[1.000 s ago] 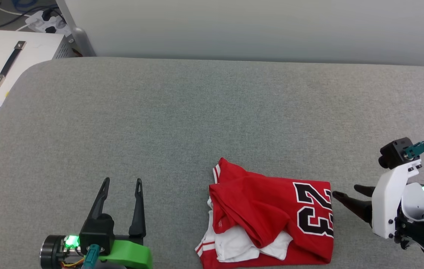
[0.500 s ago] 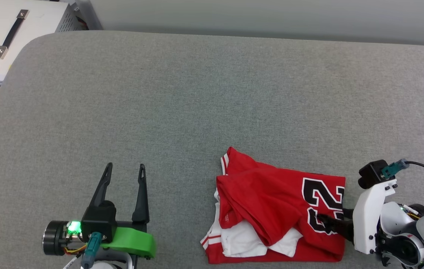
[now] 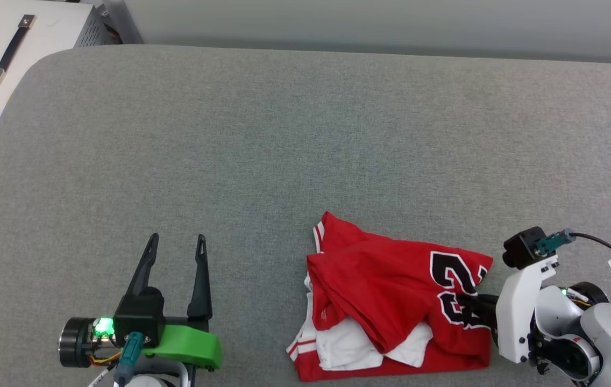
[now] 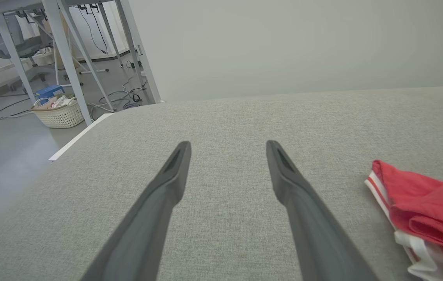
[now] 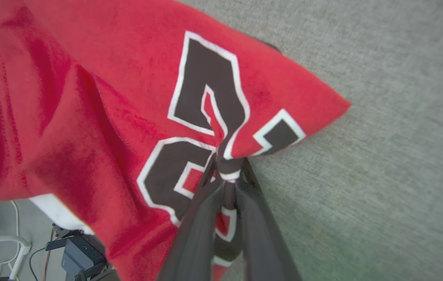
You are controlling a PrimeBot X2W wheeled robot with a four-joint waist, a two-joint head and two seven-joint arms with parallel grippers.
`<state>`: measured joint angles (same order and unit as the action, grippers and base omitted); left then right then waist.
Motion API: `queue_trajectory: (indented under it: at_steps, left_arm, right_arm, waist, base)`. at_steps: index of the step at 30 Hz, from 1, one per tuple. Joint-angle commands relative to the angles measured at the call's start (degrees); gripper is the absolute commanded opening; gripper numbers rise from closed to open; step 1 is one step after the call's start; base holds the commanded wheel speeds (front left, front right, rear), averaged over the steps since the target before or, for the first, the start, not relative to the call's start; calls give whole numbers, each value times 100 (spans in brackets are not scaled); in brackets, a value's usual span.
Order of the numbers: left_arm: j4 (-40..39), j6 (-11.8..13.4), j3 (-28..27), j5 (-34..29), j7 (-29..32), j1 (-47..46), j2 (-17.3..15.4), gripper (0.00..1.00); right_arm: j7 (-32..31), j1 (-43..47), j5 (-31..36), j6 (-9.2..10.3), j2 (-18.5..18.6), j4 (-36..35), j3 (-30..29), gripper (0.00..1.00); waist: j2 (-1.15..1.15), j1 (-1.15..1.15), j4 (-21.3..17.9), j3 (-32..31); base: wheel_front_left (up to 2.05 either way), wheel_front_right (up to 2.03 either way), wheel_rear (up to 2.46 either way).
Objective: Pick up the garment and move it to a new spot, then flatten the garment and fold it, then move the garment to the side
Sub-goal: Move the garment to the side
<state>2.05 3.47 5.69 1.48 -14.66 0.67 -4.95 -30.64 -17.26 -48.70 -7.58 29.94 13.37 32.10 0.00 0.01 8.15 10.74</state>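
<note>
pinching the garment (image 3: pixel 386 290), right hand (image 5: pixel 225 168) sideways

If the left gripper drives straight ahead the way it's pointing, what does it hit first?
Nothing near, it seems: the left gripper points along the grey padded surface, with the garment off to its right. Beyond the far edge stands the pale wall, depth unclear.

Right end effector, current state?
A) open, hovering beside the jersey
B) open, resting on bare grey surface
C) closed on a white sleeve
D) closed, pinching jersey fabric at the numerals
D: in the right wrist view the right end effector has its fingers closed on a bunched fold of the red jersey, right at the black numerals.
</note>
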Motion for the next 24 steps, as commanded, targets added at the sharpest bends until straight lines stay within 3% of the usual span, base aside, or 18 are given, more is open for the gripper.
queue_trajectory:
  at_steps: [1,12,24]
  left_arm:
    - [12,22,-14,-28,-34,-35,43,100]
    - [-44,43,-116,-25,-34,57,35,100]
    - [-113,46,-168,-58,-34,11,13,100]
  right_arm:
    - [137,-153,108,9,68,29,26,0]
    - [709,-887,669,9,608,-172,-180,0]
    - [740,-1272,834,9,1033,-411,-504,0]
  waist:
    - [0,-1,-77,-53]
    - [0,-1,-683,-127]
    - [0,-1,-1444,1]
  base:
    - [0,0,0]
    - [0,0,0]
    - [0,0,0]
